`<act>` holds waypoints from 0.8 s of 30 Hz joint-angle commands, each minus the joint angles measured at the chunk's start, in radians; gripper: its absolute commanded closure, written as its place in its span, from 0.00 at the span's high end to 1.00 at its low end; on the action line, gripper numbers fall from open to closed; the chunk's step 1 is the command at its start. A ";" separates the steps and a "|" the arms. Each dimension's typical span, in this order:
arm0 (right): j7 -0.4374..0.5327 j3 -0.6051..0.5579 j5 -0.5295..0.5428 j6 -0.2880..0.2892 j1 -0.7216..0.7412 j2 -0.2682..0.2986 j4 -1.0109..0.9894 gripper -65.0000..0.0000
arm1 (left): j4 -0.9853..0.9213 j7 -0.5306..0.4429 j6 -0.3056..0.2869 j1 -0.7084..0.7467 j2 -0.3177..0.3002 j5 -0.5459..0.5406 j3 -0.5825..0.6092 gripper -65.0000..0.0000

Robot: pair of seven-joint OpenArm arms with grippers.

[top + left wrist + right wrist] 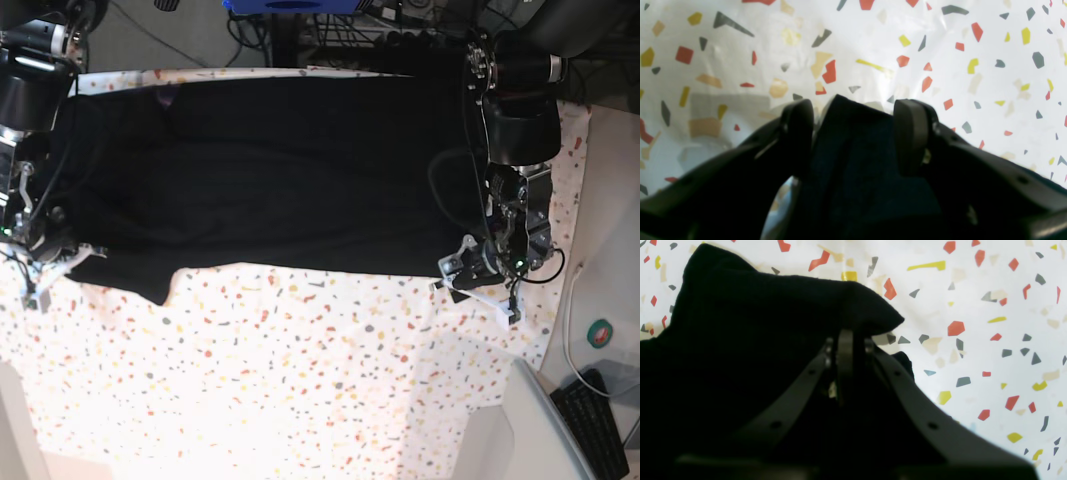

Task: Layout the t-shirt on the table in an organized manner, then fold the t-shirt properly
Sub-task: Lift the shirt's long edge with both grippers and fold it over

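The right gripper (845,340) was clamped on the t-shirt (270,170) edge. The left gripper (853,133) stood wide around the cloth, not pinching. Uneven pulling could have skewed the garment on the table (300,380).

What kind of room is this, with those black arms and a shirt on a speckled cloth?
Probably a robotics lab or workshop. A table in speckled cloth holds a black t-shirt stretched between two robot arms. Cables tangle along the far edge, and a keyboard lies beside the table.

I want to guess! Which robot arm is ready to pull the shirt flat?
Probably the right: its claw is shut on the t-shirt. The left claw stands open around the cloth.
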 commanded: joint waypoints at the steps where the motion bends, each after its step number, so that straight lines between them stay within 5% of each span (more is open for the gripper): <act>1: 0.017 0.003 0.004 0.001 0.022 0.015 0.015 0.00 | 0.018 -0.020 -0.002 -0.023 -0.006 -0.001 0.001 0.55; 24: 0.017 0.003 0.004 0.001 0.020 0.015 0.015 0.00 | -0.053 -0.024 -0.002 -0.037 -0.021 -0.001 0.007 0.55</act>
